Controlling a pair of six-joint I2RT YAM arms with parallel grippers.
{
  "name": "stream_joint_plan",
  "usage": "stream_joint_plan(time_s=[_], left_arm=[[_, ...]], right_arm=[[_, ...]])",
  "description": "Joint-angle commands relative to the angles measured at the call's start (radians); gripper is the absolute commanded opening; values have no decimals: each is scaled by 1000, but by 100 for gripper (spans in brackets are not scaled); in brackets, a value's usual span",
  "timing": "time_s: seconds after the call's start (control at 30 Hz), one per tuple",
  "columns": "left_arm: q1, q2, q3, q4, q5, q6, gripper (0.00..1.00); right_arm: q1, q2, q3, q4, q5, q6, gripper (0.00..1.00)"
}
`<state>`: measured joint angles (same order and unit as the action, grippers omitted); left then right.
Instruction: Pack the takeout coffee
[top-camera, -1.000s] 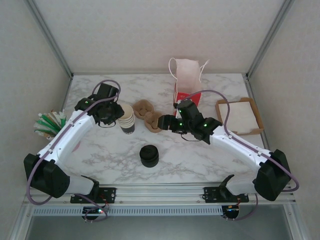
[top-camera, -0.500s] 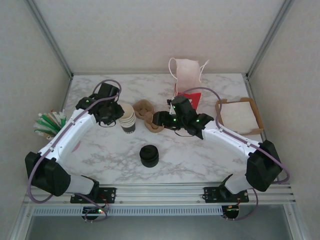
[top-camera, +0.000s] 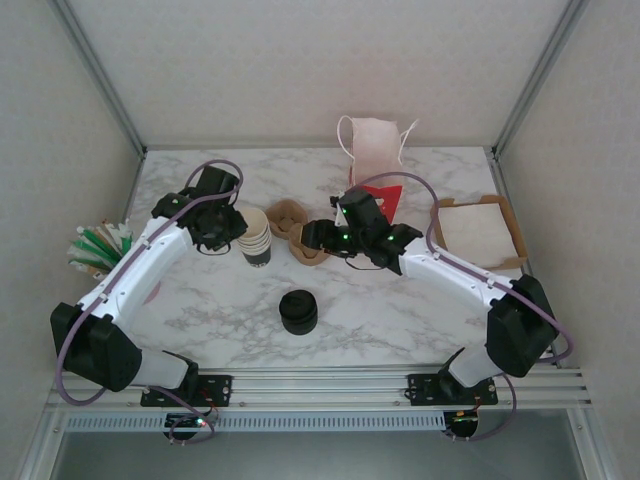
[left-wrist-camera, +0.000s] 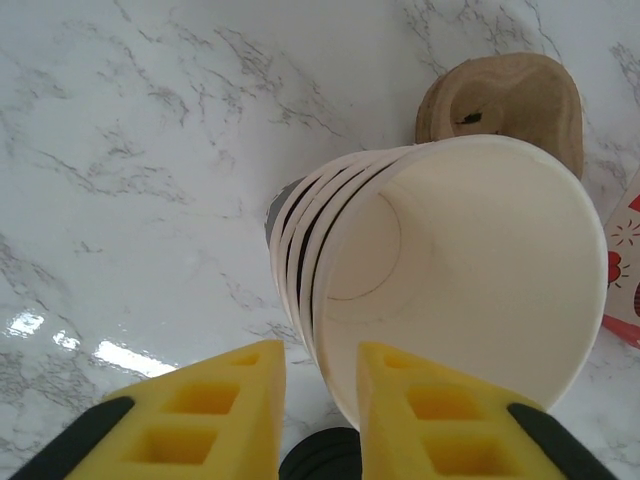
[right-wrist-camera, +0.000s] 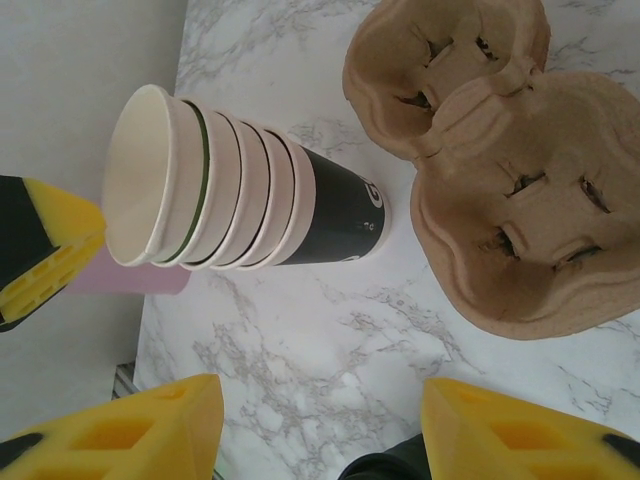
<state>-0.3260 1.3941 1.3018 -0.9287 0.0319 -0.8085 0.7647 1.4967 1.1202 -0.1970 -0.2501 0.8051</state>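
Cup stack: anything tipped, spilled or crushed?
Nothing stands out. The cup stack stands on the marble table, rims round and uncrushed, no spill around it. The left gripper appears to straddle the rim of the top cup; the pulp cup carrier beside the stack looks intact.

A robot lab cell is posing as a café counter: aluminium framing (top-camera: 100, 75) is enclosing a marble-patterned table (top-camera: 400, 310), where stacked paper cups (top-camera: 255, 238) and a pulp cup carrier (top-camera: 288, 216) are sitting
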Motion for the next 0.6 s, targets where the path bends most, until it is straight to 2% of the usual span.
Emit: stream_joint_plan(time_s=[0.0, 0.17, 0.37, 0.57], left_arm=[[-8, 25, 28, -29, -15, 8, 17], [-8, 28, 28, -26, -9, 11, 13], [-7, 25, 28, -29, -6, 8, 4], [-5, 26, 30, -35, -3, 3, 1]], right_arm=[[10, 24, 33, 26, -16, 9, 54], [10, 51, 49, 38, -31, 13, 54], [9, 91, 68, 73, -58, 31, 53], [10, 137, 78, 126, -80, 55, 53]])
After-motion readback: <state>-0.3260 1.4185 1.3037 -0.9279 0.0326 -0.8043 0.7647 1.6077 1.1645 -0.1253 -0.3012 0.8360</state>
